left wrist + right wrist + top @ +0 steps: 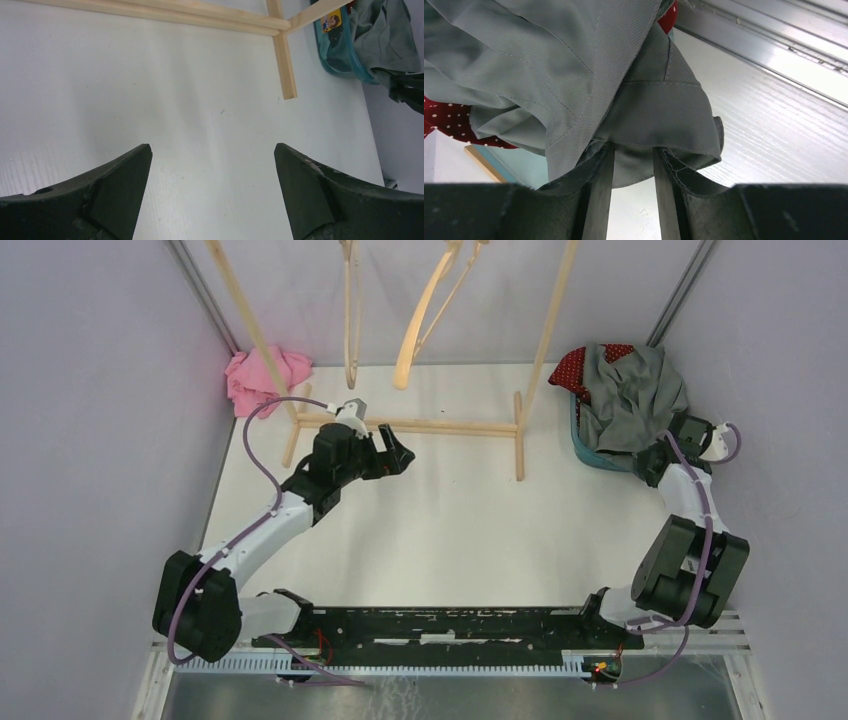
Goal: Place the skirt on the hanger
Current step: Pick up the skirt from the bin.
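The grey skirt point(630, 400) lies bunched on top of a teal basket point(592, 455) at the far right, over a red dotted garment point(580, 365). My right gripper point(652, 453) reaches into its near edge. In the right wrist view the gripper point(633, 150) is closing on a fold of the skirt's hem point(644, 120), and cloth drapes over both fingers. Wooden hangers point(420, 325) hang from the rack point(440, 426) at the back. My left gripper point(400, 455) hovers open near the rack's base rail, and in its own wrist view the gripper point(212, 150) holds nothing.
A pink cloth point(262, 378) lies at the back left by the rack's leg. The rack's foot point(283, 60) juts toward the middle of the white table point(450, 530). Grey walls close in on both sides.
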Controlling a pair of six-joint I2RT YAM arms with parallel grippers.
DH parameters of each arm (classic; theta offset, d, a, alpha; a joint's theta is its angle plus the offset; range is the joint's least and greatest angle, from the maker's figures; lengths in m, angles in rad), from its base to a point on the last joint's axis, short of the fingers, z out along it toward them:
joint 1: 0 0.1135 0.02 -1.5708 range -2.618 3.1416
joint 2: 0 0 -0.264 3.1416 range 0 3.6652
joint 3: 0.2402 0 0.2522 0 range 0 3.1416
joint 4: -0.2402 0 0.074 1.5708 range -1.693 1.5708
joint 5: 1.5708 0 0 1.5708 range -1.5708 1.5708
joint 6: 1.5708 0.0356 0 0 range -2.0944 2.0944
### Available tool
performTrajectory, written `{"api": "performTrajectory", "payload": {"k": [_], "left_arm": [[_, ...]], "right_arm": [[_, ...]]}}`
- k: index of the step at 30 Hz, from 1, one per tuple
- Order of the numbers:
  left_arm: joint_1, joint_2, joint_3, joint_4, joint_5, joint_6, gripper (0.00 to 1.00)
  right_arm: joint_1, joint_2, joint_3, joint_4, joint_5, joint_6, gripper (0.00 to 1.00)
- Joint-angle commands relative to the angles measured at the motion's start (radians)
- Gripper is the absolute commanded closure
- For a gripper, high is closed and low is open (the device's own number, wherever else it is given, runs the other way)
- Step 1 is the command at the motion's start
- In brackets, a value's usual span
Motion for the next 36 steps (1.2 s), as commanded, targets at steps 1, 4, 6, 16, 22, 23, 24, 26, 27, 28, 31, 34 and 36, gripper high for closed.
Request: {"api": "performTrajectory", "payload": {"k": [1, 4, 6, 16, 22, 23, 24, 26, 27, 28, 31, 34, 36], "left_arm": [[-0.018, -0.056, 0.073, -0.108, -0.075, 0.046, 0.0], [-0.027, -0.066, 0.083, -0.147, -0.093, 0.052, 0.0], [-0.036, -0.069, 0.088, -0.16, -0.101, 0.051, 0.0], [-0.098, -0.073, 0.118, -0.212, -0.151, 0.057, 0.0], [-0.116, -0.096, 0.107, -0.23, -0.174, 0.058, 0.0], [-0.116, -0.099, 0.104, -0.233, -0.174, 0.06, 0.0], [-0.117, -0.1, 0.105, -0.236, -0.175, 0.061, 0.0], [-0.118, -0.099, 0.107, -0.239, -0.174, 0.065, 0.0], [-0.118, -0.097, 0.108, -0.239, -0.172, 0.067, 0.0], [-0.118, -0.095, 0.111, -0.239, -0.17, 0.071, 0.0], [-0.118, -0.082, 0.125, -0.246, -0.164, 0.085, 0.0], [-0.118, -0.067, 0.14, -0.257, -0.159, 0.098, 0.0], [-0.118, -0.062, 0.15, -0.263, -0.161, 0.106, 0.0]], "right_arm": [[0.015, 0.041, 0.051, 0.045, 0.032, 0.023, 0.61], [0.021, 0.056, 0.071, 0.047, 0.034, 0.027, 0.62], [0.024, 0.06, 0.085, 0.048, 0.031, 0.033, 0.63], [0.033, -0.049, 0.115, 0.01, -0.012, 0.005, 0.98], [0.034, -0.087, 0.173, -0.038, 0.005, -0.035, 0.98], [0.033, -0.078, 0.194, -0.064, 0.021, -0.043, 0.89], [0.033, -0.064, 0.209, -0.086, 0.044, -0.047, 0.73], [0.034, -0.039, 0.232, -0.138, 0.101, -0.05, 0.51], [0.033, -0.034, 0.234, -0.151, 0.118, -0.055, 0.48], [0.032, -0.034, 0.229, -0.152, 0.135, -0.056, 0.48], [0.032, -0.024, 0.206, -0.136, 0.159, -0.051, 0.49], [0.031, 0.004, 0.195, -0.122, 0.161, -0.036, 0.49], [0.032, 0.029, 0.2, -0.119, 0.167, -0.027, 0.5]]}}
